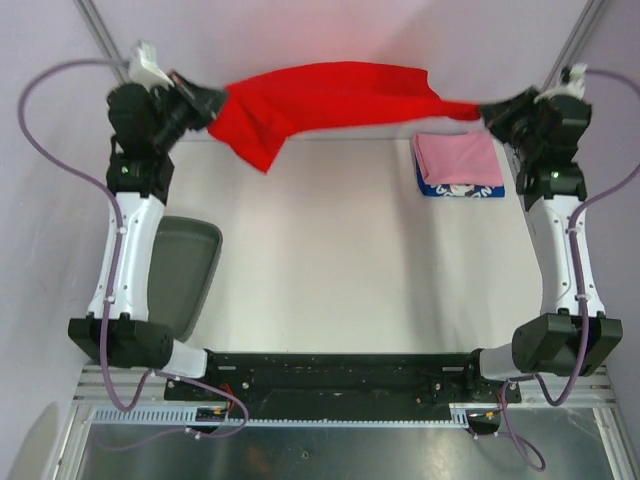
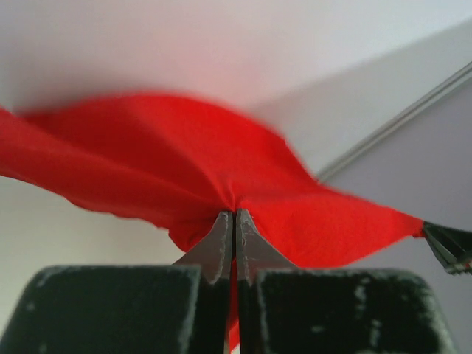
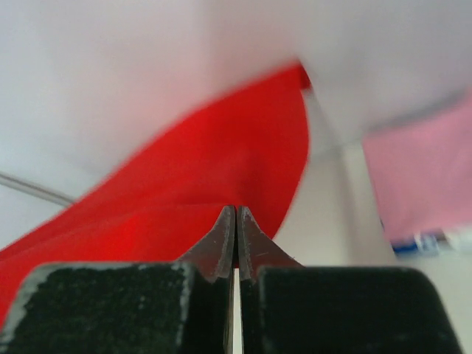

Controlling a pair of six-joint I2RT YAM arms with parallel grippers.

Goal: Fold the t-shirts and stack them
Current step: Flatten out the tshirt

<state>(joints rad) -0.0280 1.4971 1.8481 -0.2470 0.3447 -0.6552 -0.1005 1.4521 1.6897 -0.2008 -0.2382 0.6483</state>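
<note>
Left tool and right tool each clamp the red shirt aloft at twelve o'clock; thin pinches may slip.

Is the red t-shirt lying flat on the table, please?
No, the red t-shirt hangs stretched above the table between the left gripper and the right gripper.

Wrist views: red shirt blurred, edges soft. Blue shirt mostly under pink shirt (print unreadable). Tray part-hidden behind left arm.
</note>
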